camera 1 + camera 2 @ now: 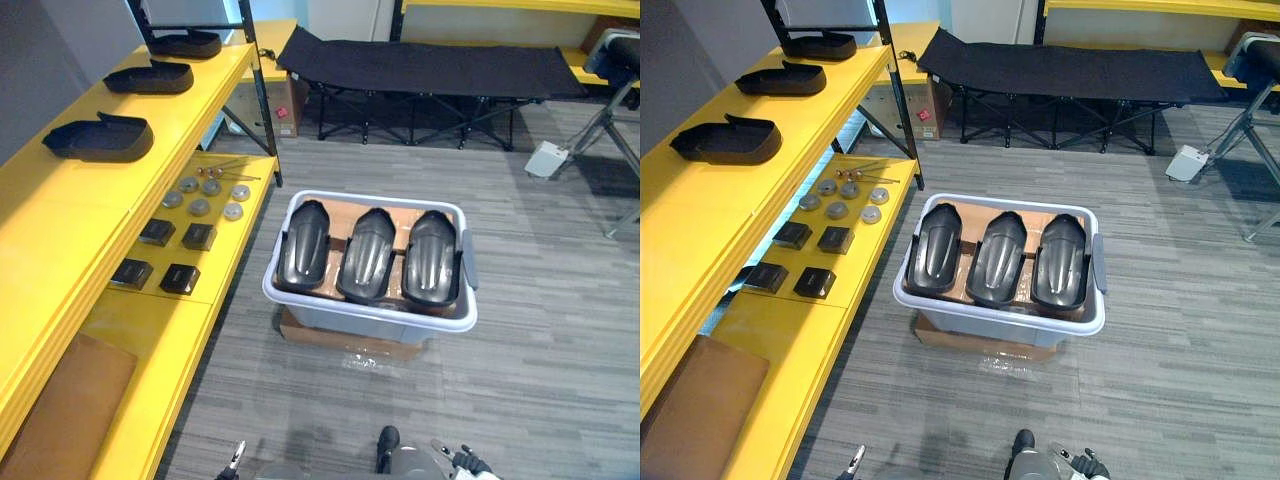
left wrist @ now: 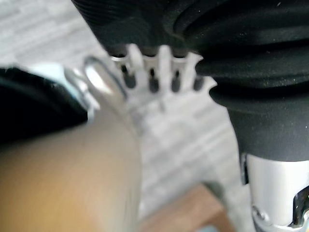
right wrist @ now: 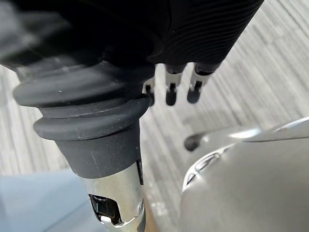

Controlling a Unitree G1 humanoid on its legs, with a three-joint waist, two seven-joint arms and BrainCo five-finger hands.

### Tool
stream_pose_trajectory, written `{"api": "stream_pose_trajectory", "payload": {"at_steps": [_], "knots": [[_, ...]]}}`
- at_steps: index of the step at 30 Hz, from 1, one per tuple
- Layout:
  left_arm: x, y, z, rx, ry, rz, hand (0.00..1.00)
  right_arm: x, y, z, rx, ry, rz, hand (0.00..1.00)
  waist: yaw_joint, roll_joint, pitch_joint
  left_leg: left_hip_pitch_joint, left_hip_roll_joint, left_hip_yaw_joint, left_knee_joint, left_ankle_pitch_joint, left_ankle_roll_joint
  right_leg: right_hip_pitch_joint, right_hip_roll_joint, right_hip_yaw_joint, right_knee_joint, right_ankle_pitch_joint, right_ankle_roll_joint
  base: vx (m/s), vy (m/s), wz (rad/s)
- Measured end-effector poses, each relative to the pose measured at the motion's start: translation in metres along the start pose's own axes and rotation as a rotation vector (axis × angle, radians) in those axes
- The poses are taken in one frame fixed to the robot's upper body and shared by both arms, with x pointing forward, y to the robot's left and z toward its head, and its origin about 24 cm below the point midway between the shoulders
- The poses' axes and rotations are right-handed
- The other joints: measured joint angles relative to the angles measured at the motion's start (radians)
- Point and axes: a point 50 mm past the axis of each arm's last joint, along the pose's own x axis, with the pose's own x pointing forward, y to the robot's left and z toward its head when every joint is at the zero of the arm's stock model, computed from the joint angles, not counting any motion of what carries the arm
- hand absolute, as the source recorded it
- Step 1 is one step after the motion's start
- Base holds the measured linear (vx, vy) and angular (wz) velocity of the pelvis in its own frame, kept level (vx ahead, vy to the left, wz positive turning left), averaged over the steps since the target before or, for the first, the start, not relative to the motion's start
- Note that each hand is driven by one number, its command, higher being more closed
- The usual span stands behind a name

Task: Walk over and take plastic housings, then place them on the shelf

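In the middle of the head views a pale grey bin (image 1: 362,318) sits on a flat cardboard box (image 1: 345,341) on the grey floor. Three black plastic housings lie in it side by side, touching or nearly so: one on the left (image 1: 303,245), one in the middle (image 1: 367,256) and one on the right (image 1: 432,258). A yellow shelf (image 1: 90,215) runs up the left side of the frame, and its top board carries three more housings in a row toward the upper left: the nearest (image 1: 100,138), the next (image 1: 150,78) and the farthest (image 1: 186,43). The lower board holds a cluster of round metal discs (image 1: 203,196), four small black boxes (image 1: 170,255) just below them, and a brown sheet (image 1: 62,412) at the lower left. A black folding cot (image 1: 430,66) stands across the top of the frame. The left hand (image 2: 153,73) hangs over the floor with its fingers straight, slightly apart and holding nothing. The right hand (image 3: 171,90) likewise points down at the floor, fingers loose and empty.
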Motion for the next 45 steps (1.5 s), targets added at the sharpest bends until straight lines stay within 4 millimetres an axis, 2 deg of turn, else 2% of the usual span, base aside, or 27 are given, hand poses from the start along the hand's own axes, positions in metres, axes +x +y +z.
{"api": "stream_pose_trajectory", "payload": {"at_steps": [3, 4, 5, 6, 7, 8, 10, 11, 12, 14, 15, 16, 17, 18, 20, 21, 23, 24, 26, 27, 29, 32, 34, 37, 38, 41, 45], "knots": [[0.0, 0.001, 0.005, 0.045, -0.017, -0.001, 0.0, -0.002, -0.001, 0.01, -0.068, -0.107, 0.012, 0.0, 0.0, -0.006, 0.004, -0.063, 0.014, -0.002, -0.172, 0.028, -0.014, 0.014, -0.034, -0.016, -0.017, 0.001, 0.041, 0.11, 0.111, 0.16], [0.0, 0.003, 0.003, 0.078, -0.012, 0.007, 0.0, -0.004, 0.003, 0.026, -0.159, -0.215, 0.049, 0.0, -0.002, 0.003, 0.006, -0.07, 0.026, -0.001, -0.215, 0.089, -0.017, 0.015, -0.044, -0.01, -0.013, -0.005, 0.062, 0.09, 0.258, -0.28], [0.0, 0.004, 0.002, 0.096, -0.02, 0.006, 0.0, -0.009, 0.015, 0.043, -0.27, -0.334, 0.111, 0.0, -0.002, -0.002, 0.016, -0.067, 0.017, 0.011, -0.218, 0.123, -0.027, 0.018, -0.062, 0.013, -0.012, -0.004, 0.094, 0.09, 0.258, -0.32], [-0.001, 0.007, 0.005, 0.126, -0.03, 0.008, 0.0, -0.013, 0.027, 0.05, -0.326, -0.399, 0.159, 0.0, -0.001, -0.012, 0.01, -0.064, -0.004, 0.017, -0.228, 0.122, -0.024, 0.015, -0.078, 0.016, -0.019, 0.004, 0.107, 0.1, 0.219, -0.21], [0.0, 0.008, 0.015, 0.184, -0.064, 0.008, 0.0, -0.029, 0.055, 0.067, -0.427, -0.564, 0.27, 0.0, -0.012, -0.044, 0.01, -0.071, -0.037, 0.024, -0.243, 0.121, -0.006, 0.005, -0.107, 0.02, -0.03, 0.018, 0.122, 0.1, 0.171, -0.06], [0.0, 0.008, 0.023, 0.237, -0.085, 0.004, 0.0, -0.045, 0.077, 0.08, -0.462, -0.693, 0.362, 0.0, -0.014, -0.065, 0.017, -0.073, -0.056, 0.035, -0.245, 0.119, 0.006, 0.0, -0.126, 0.026, -0.034, 0.025, 0.132, 0.14, 0.247, -0.07], [0.0, 0.009, 0.03, 0.294, -0.116, 0.005, 0.0, -0.091, 0.122, 0.1, -0.474, -0.961, 0.562, 0.0, -0.012, -0.086, 0.009, -0.072, -0.084, 0.054, -0.249, 0.108, 0.027, -0.007, -0.15, 0.043, -0.039, 0.038, 0.149, 0.15, 0.188, -0.12], [-0.001, 0.009, 0.032, 0.296, -0.128, 0.003, 0.0, -0.104, 0.132, 0.106, -0.467, -1.023, 0.609, 0.0, -0.012, -0.086, 0.009, -0.07, -0.088, 0.056, -0.247, 0.105, 0.032, -0.005, -0.153, 0.044, -0.042, 0.04, 0.149, 0.14, 0.111, -0.07], [-0.001, 0.004, 0.036, 0.311, -0.157, -0.028, 0.0, -0.131, 0.149, 0.123, -0.432, -1.178, 0.685, 0.0, -0.007, -0.098, 0.002, -0.071, -0.091, 0.059, -0.24, 0.099, 0.04, -0.004, -0.155, 0.044, -0.044, 0.044, 0.147, 0.09, 0.061, -0.04], [-0.002, 0.0, 0.041, 0.328, -0.195, -0.057, 0.0, -0.15, 0.152, 0.146, -0.374, -1.308, 0.665, 0.0, 0.004, -0.094, 0.004, -0.07, -0.091, 0.066, -0.231, 0.098, 0.042, -0.003, -0.151, 0.044, -0.044, 0.052, 0.137, 0.11, 0.043, -0.09], [-0.002, -0.002, 0.04, 0.349, -0.205, -0.075, 0.0, -0.157, 0.147, 0.164, -0.311, -1.385, 0.598, 0.0, 0.004, -0.09, 0.006, -0.07, -0.086, 0.067, -0.221, 0.093, 0.048, -0.001, -0.147, 0.045, -0.041, 0.054, 0.136, 0.09, 0.023, -0.1], [-0.002, -0.003, 0.04, 0.358, -0.208, -0.08, 0.0, -0.159, 0.142, 0.173, -0.276, -1.417, 0.557, 0.0, 0.004, -0.088, 0.007, -0.067, -0.084, 0.069, -0.219, 0.093, 0.049, 0.0, -0.145, 0.045, -0.04, 0.054, 0.136, 0.08, -0.005, -0.12], [-0.002, -0.005, 0.04, 0.367, -0.212, -0.087, 0.0, -0.161, 0.129, 0.192, -0.206, -1.466, 0.458, 0.0, 0.004, -0.084, 0.01, -0.058, -0.08, 0.073, -0.22, 0.092, 0.049, 0.002, -0.142, 0.047, -0.033, 0.055, 0.135, 0.03, -0.013, -0.12], [-0.003, -0.006, 0.04, 0.373, -0.214, -0.092, 0.0, -0.161, 0.122, 0.201, -0.168, -1.481, 0.411, 0.0, 0.004, -0.082, 0.011, -0.052, -0.078, 0.073, -0.22, 0.092, 0.049, 0.005, -0.14, 0.047, -0.031, 0.055, 0.135, 0.04, -0.016, -0.12], [-0.004, -0.013, 0.041, 0.396, -0.229, -0.12, 0.0, -0.159, 0.091, 0.228, -0.053, -1.496, 0.23, 0.0, 0.003, -0.075, 0.014, -0.034, -0.073, 0.074, -0.221, 0.088, 0.047, 0.016, -0.137, 0.049, -0.028, 0.055, 0.135, 0.02, -0.007, -0.12], [-0.004, -0.014, 0.042, 0.398, -0.233, -0.124, 0.0, -0.158, 0.085, 0.232, -0.041, -1.488, 0.184, 0.0, 0.002, -0.075, 0.013, -0.034, -0.073, 0.074, -0.221, 0.088, 0.047, 0.016, -0.137, 0.049, -0.027, 0.055, 0.135, -0.01, -0.002, -0.09], [-0.005, -0.018, 0.045, 0.42, -0.246, -0.139, 0.0, -0.14, 0.063, 0.241, 0.001, -1.389, 0.055, 0.0, -0.001, -0.07, 0.022, -0.035, -0.069, 0.073, -0.22, 0.088, 0.046, 0.011, -0.135, 0.049, -0.02, 0.055, 0.135, -0.02, 0.0, 0.0], [-0.005, -0.019, 0.045, 0.424, -0.249, -0.143, 0.0, -0.136, 0.06, 0.243, 0.008, -1.362, 0.037, 0.0, -0.001, -0.069, 0.028, -0.035, -0.068, 0.072, -0.218, 0.088, 0.046, 0.011, -0.134, 0.048, -0.016, 0.054, 0.135, -0.08, 0.002, 0.03], [-0.007, -0.024, 0.05, 0.431, -0.274, -0.161, 0.0, -0.107, 0.045, 0.249, 0.073, -1.203, -0.049, 0.0, 0.001, -0.067, 0.067, -0.063, -0.06, 0.055, -0.191, 0.074, 0.041, -0.012, -0.129, 0.043, 0.012, 0.051, 0.13, -0.12, 0.007, 0.09], [-0.007, -0.025, 0.052, 0.432, -0.282, -0.164, 0.0, -0.102, 0.042, 0.25, 0.089, -1.183, -0.063, 0.0, 0.002, -0.064, 0.075, -0.081, -0.056, 0.045, -0.175, 0.061, 0.041, -0.02, -0.125, 0.04, 0.012, 0.051, 0.129, -0.15, 0.017, 0.11], [-0.007, -0.028, 0.06, 0.437, -0.31, -0.171, 0.0, -0.095, 0.039, 0.26, 0.185, -1.139, -0.076, 0.0, 0.011, -0.065, 0.134, -0.159, -0.044, 0.02, -0.1, 0.031, 0.041, -0.052, -0.116, 0.036, 0.013, 0.048, 0.128, -0.21, 0.024, 0.13], [-0.007, -0.028, 0.061, 0.444, -0.311, -0.167, 0.0, -0.096, 0.034, 0.273, 0.229, -1.14, -0.083, 0.0, 0.022, -0.072, 0.189, -0.221, -0.042, -0.002, -0.052, 0.03, 0.041, -0.09, -0.115, 0.032, 0.034, 0.047, 0.128, -0.18, 0.018, 0.15], [-0.007, -0.029, 0.062, 0.447, -0.314, -0.168, 0.0, -0.096, 0.025, 0.285, 0.234, -1.143, -0.117, 0.0, 0.035, -0.075, 0.199, -0.27, -0.042, -0.008, -0.032, 0.034, 0.045, -0.133, -0.117, 0.027, 0.056, 0.046, 0.127, -0.15, 0.026, 0.12], [-0.008, -0.03, 0.063, 0.436, -0.326, -0.176, 0.0, -0.094, 0.014, 0.302, 0.23, -1.123, -0.158, 0.0, 0.038, -0.072, 0.203, -0.315, -0.05, -0.022, -0.014, 0.04, 0.051, -0.173, -0.126, 0.018, 0.079, 0.046, 0.127, -0.07, 0.023, 0.13], [-0.008, -0.032, 0.064, 0.434, -0.333, -0.181, 0.0, -0.096, 0.007, 0.313, 0.243, -1.117, -0.18, 0.0, 0.036, -0.067, 0.206, -0.342, -0.059, -0.034, -0.011, 0.047, 0.056, -0.195, -0.133, 0.012, 0.087, 0.046, 0.127, -0.05, 0.03, 0.16], [-0.007, -0.038, 0.066, 0.424, -0.344, -0.196, 0.0, -0.1, -0.004, 0.329, 0.259, -1.111, -0.216, 0.0, 0.04, -0.057, 0.219, -0.379, -0.066, -0.041, -0.007, 0.06, 0.059, -0.231, -0.14, 0.01, 0.101, 0.047, 0.127, -0.04, 0.024, 0.12], [-0.007, -0.045, 0.063, 0.405, -0.34, -0.225, 0.0, -0.113, -0.018, 0.356, 0.281, -1.111, -0.277, 0.0, 0.044, -0.02, 0.243, -0.426, -0.071, -0.059, 0.01, 0.064, 0.061, -0.267, -0.143, -0.005, 0.117, 0.047, 0.127, -0.01, 0.012, 0.12]]}}
